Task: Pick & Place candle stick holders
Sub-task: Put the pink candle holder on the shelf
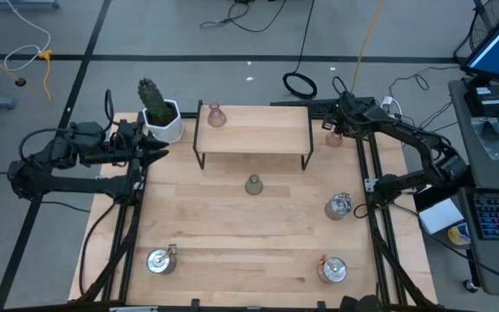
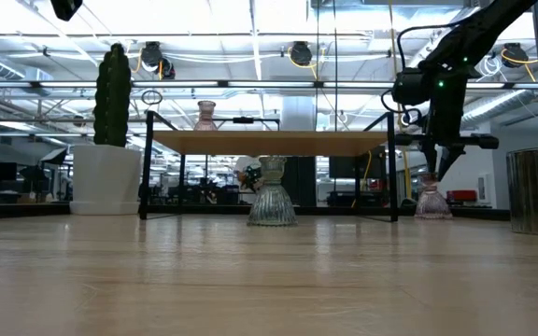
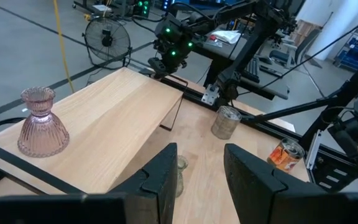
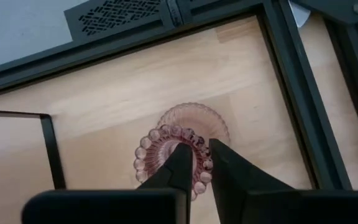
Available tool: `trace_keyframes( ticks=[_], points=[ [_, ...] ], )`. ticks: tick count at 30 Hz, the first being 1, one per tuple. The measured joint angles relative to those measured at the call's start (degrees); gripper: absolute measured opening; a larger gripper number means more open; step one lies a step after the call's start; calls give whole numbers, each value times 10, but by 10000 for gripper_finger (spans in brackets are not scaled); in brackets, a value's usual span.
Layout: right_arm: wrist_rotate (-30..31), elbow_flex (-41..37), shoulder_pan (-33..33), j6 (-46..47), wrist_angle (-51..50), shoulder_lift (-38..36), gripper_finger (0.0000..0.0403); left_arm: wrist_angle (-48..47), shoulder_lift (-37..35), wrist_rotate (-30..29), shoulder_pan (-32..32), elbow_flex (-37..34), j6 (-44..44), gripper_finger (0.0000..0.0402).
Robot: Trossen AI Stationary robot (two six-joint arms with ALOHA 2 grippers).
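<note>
The pale wooden table stands on a grey floor crossed with cables, in a bright ceiling-lit workshop. At its far right corner the right gripper has its fingers closed on the beaded rim of a pale pink ribbed glass candle holder standing on the wood beside the small wooden shelf. The left gripper hovers partly open and empty near the white-potted cactus.

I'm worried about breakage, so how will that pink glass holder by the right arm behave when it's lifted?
The pink glass holder looks rigid but fragile, being thin ribbed glass. Its beaded rim may slip in the right claw, which pinches only one edge. Its flared base suggests it stands steadily when set down.
</note>
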Motion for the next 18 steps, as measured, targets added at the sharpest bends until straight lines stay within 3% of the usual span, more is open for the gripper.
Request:
trace_keyframes(
  ticks=[9, 18],
  points=[
    [-2, -2, 0, -24, -3, -21, 19, 0, 0, 0, 0, 0, 2, 131],
    [-18, -4, 1, -34, -6, -86, 17, 1, 3, -1, 0, 0, -31, 131]
  ],
)
